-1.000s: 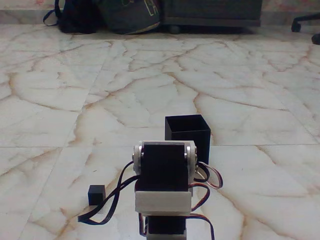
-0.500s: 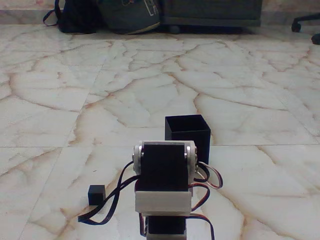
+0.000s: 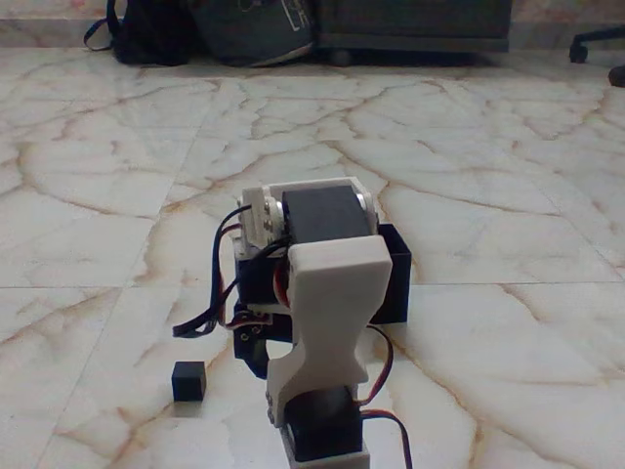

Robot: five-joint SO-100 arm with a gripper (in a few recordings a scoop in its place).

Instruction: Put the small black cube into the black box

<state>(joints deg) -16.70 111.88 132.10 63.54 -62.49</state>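
The small black cube (image 3: pixel 188 380) sits on the marble floor at the lower left of the fixed view. The black box (image 3: pixel 395 273) stands behind the arm, and I see just its right side and part of its rim. My white and black arm rises in the foreground and leans forward and slightly left. Its dark gripper (image 3: pixel 251 347) hangs low beyond the white link, right of the cube and apart from it. The arm's own parts hide the jaws, so how they stand is unclear. Nothing is seen held.
Bags (image 3: pixel 210 29) and dark furniture (image 3: pixel 410 24) line the far wall. A chair base (image 3: pixel 598 44) shows at the top right. Black cables (image 3: pixel 210 313) loop off the arm's left side above the cube. Open marble floor (image 3: pixel 107 195) lies all around.
The arm has lifted from its folded pose and reached forward and left, now covering most of the box. The cube and box have not moved.
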